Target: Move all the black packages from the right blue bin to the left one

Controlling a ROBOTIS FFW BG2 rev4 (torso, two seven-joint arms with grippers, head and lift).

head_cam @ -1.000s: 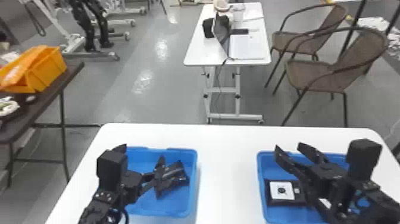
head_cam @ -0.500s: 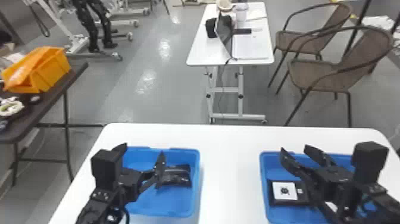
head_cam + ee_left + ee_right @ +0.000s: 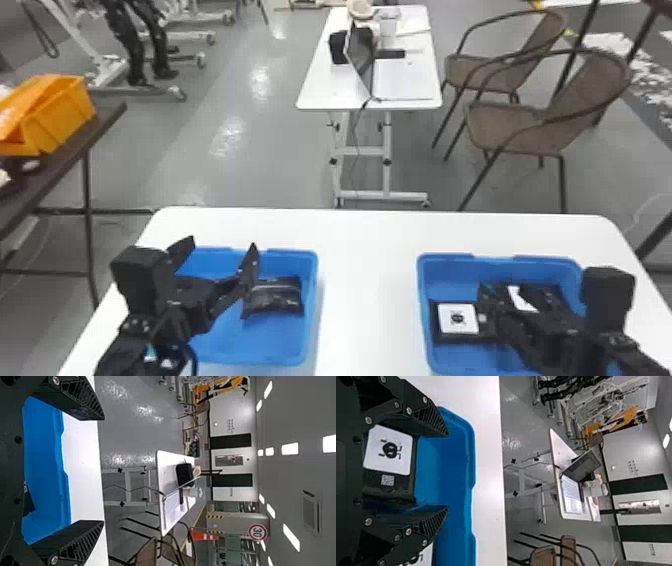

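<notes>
In the head view my left gripper (image 3: 223,244) is open above the left blue bin (image 3: 312,300); a black package (image 3: 275,299) lies in that bin by its right side. The left wrist view has the open left gripper (image 3: 103,470) and a package edge (image 3: 28,502). My right gripper (image 3: 505,292) is above the right blue bin (image 3: 424,290), near a black package with a white label (image 3: 457,318); another package (image 3: 550,292) lies behind the fingers. In the right wrist view, the open right gripper (image 3: 448,471) has the labelled package (image 3: 389,450) in view between its fingers, contact unclear.
Both bins stand on a white table (image 3: 367,280), with bare tabletop between them. A second label (image 3: 424,557) lies beyond one right finger. Farther off are a small white desk (image 3: 320,85), brown chairs (image 3: 530,127) and an orange crate (image 3: 60,115) on a dark side table.
The right gripper has come down towards the right bin, uncovering a second package behind its fingers. My left gripper has stayed nearly in place over the left bin.
</notes>
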